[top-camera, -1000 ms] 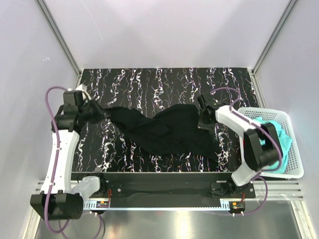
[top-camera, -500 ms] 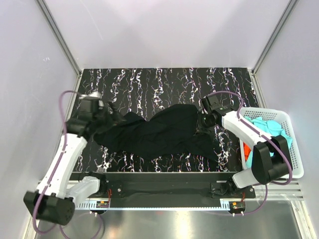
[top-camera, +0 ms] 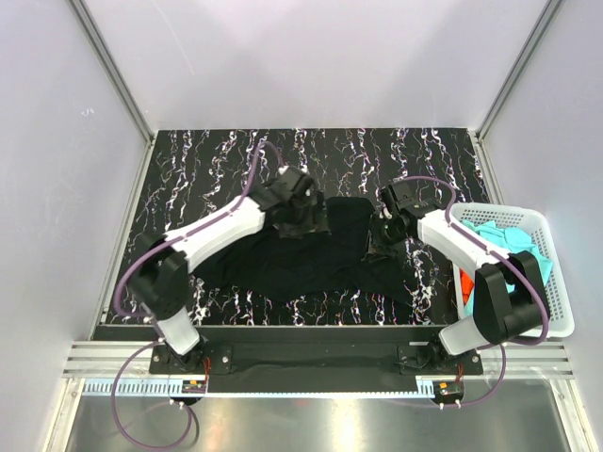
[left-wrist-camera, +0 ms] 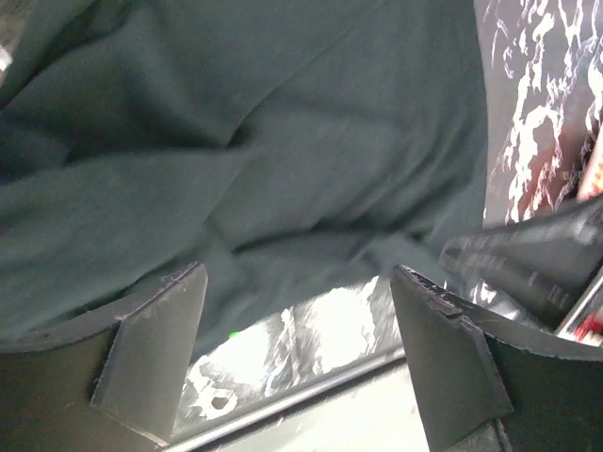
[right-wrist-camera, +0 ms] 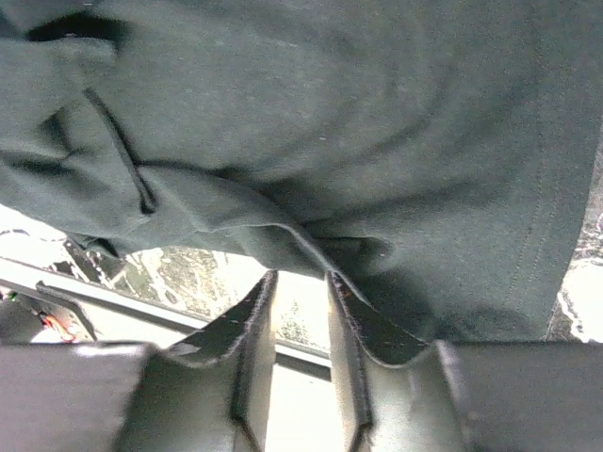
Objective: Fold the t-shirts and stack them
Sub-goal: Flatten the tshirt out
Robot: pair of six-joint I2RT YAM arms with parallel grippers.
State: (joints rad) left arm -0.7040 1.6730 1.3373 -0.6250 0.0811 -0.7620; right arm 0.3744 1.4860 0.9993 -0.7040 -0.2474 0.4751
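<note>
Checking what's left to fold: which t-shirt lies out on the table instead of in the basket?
The black t-shirt, spread over the marbled table. The turquoise shirt and the orange-red one sit in the white basket at the right edge.

The left arm stretches inward, left tool spread wide; right tool stands narrowly parted.

Black t-shirt on a black, white-veined table; white basket holds turquoise shirts
</note>
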